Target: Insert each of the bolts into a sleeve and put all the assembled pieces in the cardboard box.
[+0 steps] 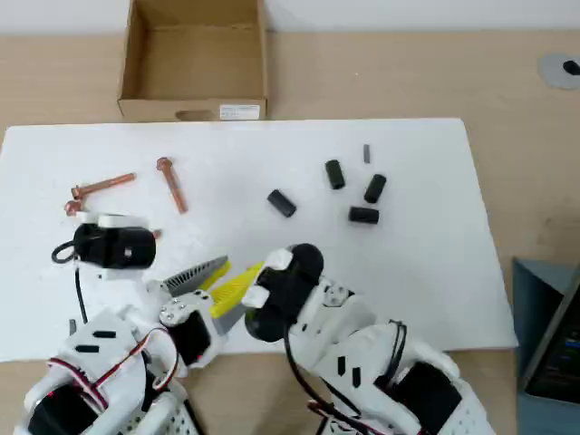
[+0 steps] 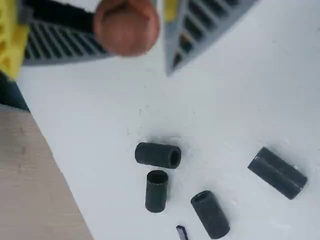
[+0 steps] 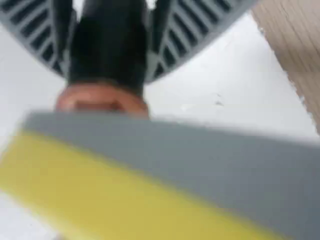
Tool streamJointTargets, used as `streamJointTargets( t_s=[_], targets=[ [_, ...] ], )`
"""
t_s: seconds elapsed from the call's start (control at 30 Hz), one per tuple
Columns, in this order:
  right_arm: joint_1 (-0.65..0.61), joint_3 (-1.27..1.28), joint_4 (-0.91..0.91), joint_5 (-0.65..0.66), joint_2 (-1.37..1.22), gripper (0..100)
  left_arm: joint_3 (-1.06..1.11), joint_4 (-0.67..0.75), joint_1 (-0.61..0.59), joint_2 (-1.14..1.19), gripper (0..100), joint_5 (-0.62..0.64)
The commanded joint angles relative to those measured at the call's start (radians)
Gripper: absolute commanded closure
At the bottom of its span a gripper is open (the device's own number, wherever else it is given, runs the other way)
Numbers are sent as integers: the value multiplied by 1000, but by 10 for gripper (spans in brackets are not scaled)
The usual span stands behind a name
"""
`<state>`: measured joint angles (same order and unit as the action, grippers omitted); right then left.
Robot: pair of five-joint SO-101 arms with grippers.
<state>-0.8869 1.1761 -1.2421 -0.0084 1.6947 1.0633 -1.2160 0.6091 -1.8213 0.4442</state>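
The left claw (image 2: pixel 131 47) was closed narrowly on a copper bolt (image 2: pixel 125 25), whose round head sat between the grey slatted fingers and faced the wrist camera. The right claw (image 3: pixel 107 70) was clamped on a black sleeve (image 3: pixel 107 35). In the right wrist view a copper part lay right against that sleeve's end, though blur hid whether it had entered the sleeve. A grey and yellow finger of the other claw crossed just in front. In the high view the two claws met over the near part of the white sheet (image 1: pixel 435 272), left of centre. Four loose bolts lay on the left of the sheet: one (image 1: pixel 104 186) far left, one (image 1: pixel 170 184) to its right, and two mostly hidden under the left arm. Four loose sleeves lay right of centre, apart from each other and well apart from the claws: one (image 1: pixel 281 203) nearest the middle, then (image 1: pixel 335 174), (image 1: pixel 375 188) and (image 1: pixel 363 215). A small dark bit (image 1: pixel 366 154) lay just beyond them. That made five bolts and five sleeves in all. The box (image 1: pixel 131 63) stood open on the wooden tabletop (image 1: pixel 408 77), at the far left past the sheet's edge. A white label (image 1: pixel 239 111) was on its near wall, with print too small to read. A grey disc (image 1: pixel 560 69) sat at the far right.
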Motion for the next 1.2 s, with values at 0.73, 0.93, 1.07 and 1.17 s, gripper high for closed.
streamJointTargets(
  t_s=[0.73, 0.93, 1.07, 1.17],
  targets=[
    [367, -76, 25, -3, -4, 989, 192, 20, -595, -4, 998, -439],
    [421, -188, 28, -2, -147, 989, 339, 25, -634, -4, 998, -482],
    [421, -360, 31, -2, -389, 989, 437, 103, -683, -4, 998, -486],
    [421, -510, 35, -2, -576, 989, 500, 175, -727, -4, 998, -486]
  ],
)
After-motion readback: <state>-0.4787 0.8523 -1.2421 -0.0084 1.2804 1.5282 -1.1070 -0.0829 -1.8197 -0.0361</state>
